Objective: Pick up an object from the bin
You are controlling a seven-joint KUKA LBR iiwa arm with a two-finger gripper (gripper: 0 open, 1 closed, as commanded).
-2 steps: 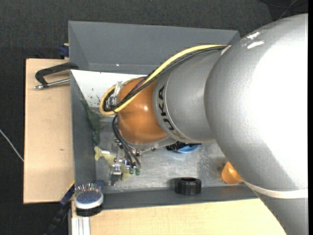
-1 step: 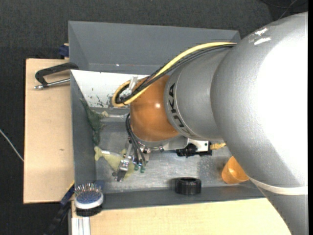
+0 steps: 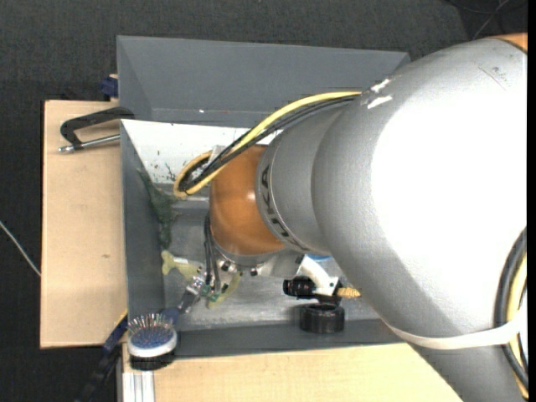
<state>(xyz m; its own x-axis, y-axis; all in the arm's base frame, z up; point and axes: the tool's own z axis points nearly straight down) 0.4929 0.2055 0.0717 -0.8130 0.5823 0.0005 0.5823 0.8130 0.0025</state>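
Note:
My gripper [image 3: 216,281] hangs low in the bin's near-left part, beneath the arm's orange cover. Its tip is close above a small greenish thing [image 3: 214,295] on the floor. A pale yellow piece [image 3: 175,263] lies just to its left. A round hairbrush [image 3: 152,339] with a blue handle rests at the near-left corner. To the right of the gripper lie a black, white and blue thing [image 3: 311,281] and a black round cap [image 3: 322,318].
A dark green, leafy-looking thing [image 3: 159,209] lies along the left wall. The big grey arm and its yellow and black cables cover the bin's middle and right side. The near wall is close behind the gripper.

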